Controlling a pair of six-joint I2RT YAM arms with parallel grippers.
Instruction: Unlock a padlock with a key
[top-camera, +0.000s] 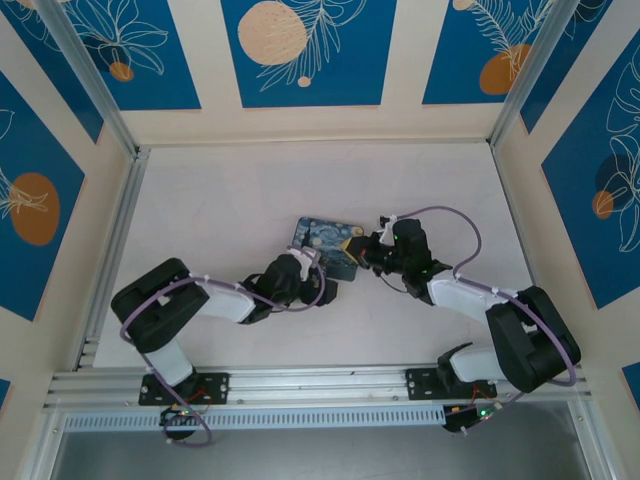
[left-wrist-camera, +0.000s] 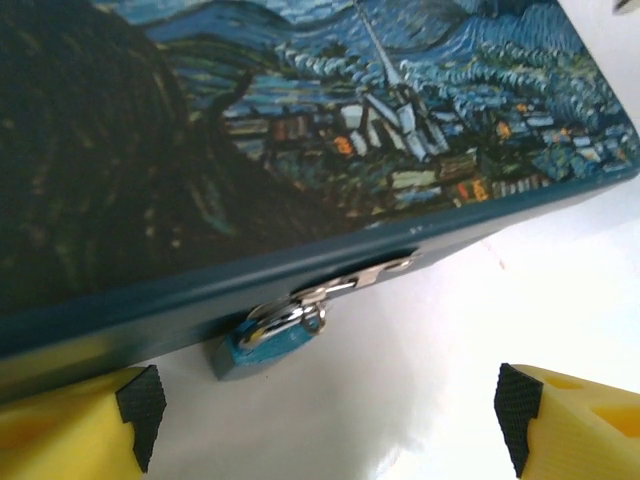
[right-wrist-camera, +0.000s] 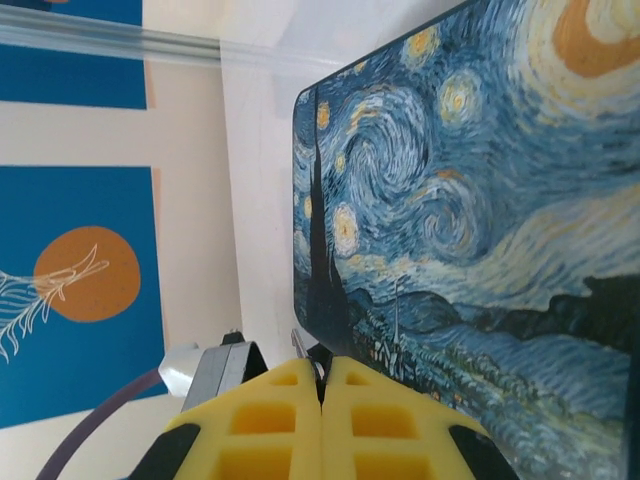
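Light, hard and likely slippery, the tiny padlock (left-wrist-camera: 268, 345) hung from the hasp (left-wrist-camera: 352, 280) of the box (left-wrist-camera: 300, 120) at lower centre of the left wrist view (its squat body the best hold), left jaws apart below it, right jaws pinched on what looked like the key (right-wrist-camera: 300, 352).

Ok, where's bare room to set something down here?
Free: table between box and back wall; near strip by the front rail. Crowded: around the box, with left end effector, right end effector and padlock.
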